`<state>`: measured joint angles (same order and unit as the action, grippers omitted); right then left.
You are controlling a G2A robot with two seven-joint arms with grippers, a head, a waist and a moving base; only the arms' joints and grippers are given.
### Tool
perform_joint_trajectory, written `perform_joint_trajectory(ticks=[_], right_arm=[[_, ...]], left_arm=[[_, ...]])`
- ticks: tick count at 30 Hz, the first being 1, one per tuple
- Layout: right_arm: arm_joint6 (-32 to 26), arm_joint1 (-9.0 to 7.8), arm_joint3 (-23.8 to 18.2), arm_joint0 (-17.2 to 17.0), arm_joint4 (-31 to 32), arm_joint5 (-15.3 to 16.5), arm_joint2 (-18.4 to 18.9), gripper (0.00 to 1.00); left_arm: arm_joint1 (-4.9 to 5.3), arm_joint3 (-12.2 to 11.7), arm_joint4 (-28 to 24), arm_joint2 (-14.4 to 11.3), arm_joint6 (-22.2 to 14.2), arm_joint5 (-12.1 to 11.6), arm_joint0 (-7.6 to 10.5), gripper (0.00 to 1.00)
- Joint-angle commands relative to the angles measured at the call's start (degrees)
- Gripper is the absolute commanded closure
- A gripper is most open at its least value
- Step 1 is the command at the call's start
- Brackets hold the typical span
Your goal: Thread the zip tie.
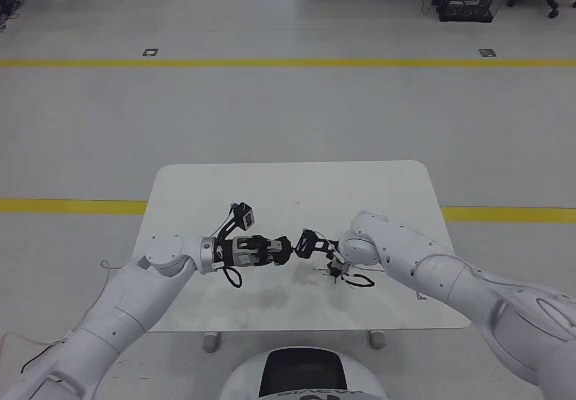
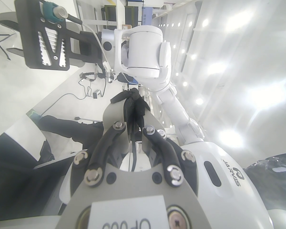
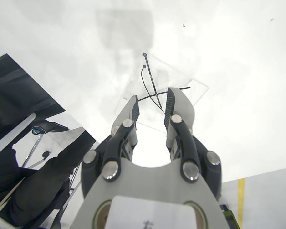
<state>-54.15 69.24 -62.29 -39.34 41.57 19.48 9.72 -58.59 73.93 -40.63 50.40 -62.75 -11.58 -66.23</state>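
The black zip ties (image 3: 153, 84) lie crossed on a clear sheet (image 3: 197, 86) on the white table (image 1: 368, 190), at about 4 o'clock from its middle in the top view. The right gripper (image 3: 152, 94) hangs just above them, fingers partly open and holding nothing. At its 9 o'clock, close by, the left gripper (image 1: 282, 248) has its fingers pressed together; I cannot tell whether anything is pinched between them.

Blk zip ties (image 3: 150, 75), wht table (image 1: 388, 190), ylw floor line (image 1: 268, 63).

Left hand (image 1: 286, 247) close before right hand (image 1: 303, 241)
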Motion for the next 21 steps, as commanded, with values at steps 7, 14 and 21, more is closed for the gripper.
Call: perform_joint_trajectory(ticks=[7, 14, 21], right_arm=[[0.60, 1.64, 2.80, -0.59, 1.42, 0.00, 0.02, 0.75], [1.22, 3.08, 4.81, -0.97, 2.98, 0.00, 0.02, 0.83], [0.74, 4.59, 6.79, -1.20, 3.73, 0.00, 0.02, 0.82]], left_arm=[[0.00, 0.00, 0.00, 0.00, 0.00, 0.00, 0.00, 1.00], [0.00, 0.00, 0.00, 0.00, 0.00, 0.00, 0.00, 1.00], [0.00, 0.00, 0.00, 0.00, 0.00, 0.00, 0.00, 1.00]])
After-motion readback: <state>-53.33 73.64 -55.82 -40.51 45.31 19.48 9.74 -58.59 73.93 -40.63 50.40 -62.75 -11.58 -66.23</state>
